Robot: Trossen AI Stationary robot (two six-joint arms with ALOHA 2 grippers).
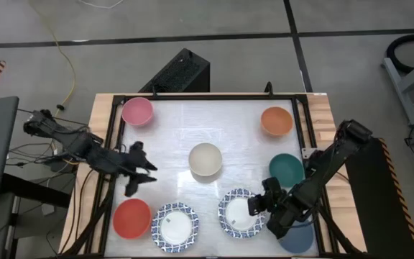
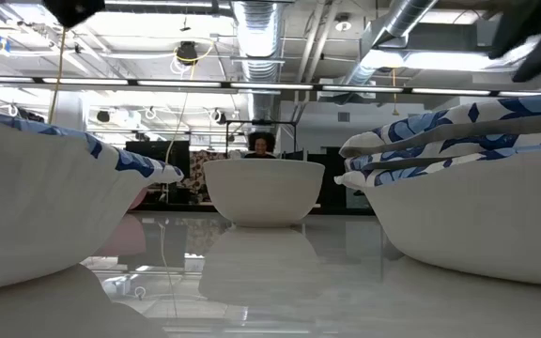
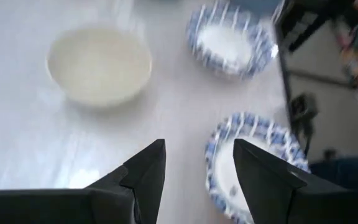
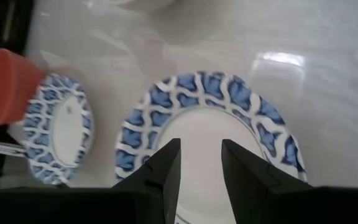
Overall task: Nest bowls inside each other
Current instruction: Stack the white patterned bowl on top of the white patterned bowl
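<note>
Two white bowls with blue patterned rims sit near the table's front: the left one (image 1: pixel 175 226) and the right one (image 1: pixel 239 212), which in the low view shows stacked rims (image 2: pixel 458 131). A cream bowl (image 1: pixel 205 160) stands mid-table. Pink (image 1: pixel 136 111), orange (image 1: pixel 277 121), teal (image 1: pixel 286 169) and red (image 1: pixel 131 218) bowls stand apart, and a blue bowl (image 1: pixel 298 239) is partly under the right arm. My left gripper (image 1: pixel 146 174) hovers open left of the cream bowl. My right gripper (image 4: pixel 201 149) hangs open above the right patterned bowl (image 4: pixel 210 118), nothing between its fingers.
A dark frame (image 1: pixel 113 144) rims the white tabletop. Bare white surface lies between the cream bowl and the far edge. Cables (image 1: pixel 42 137) trail off the table's left side, and a black box (image 1: pixel 182 72) stands behind the far edge.
</note>
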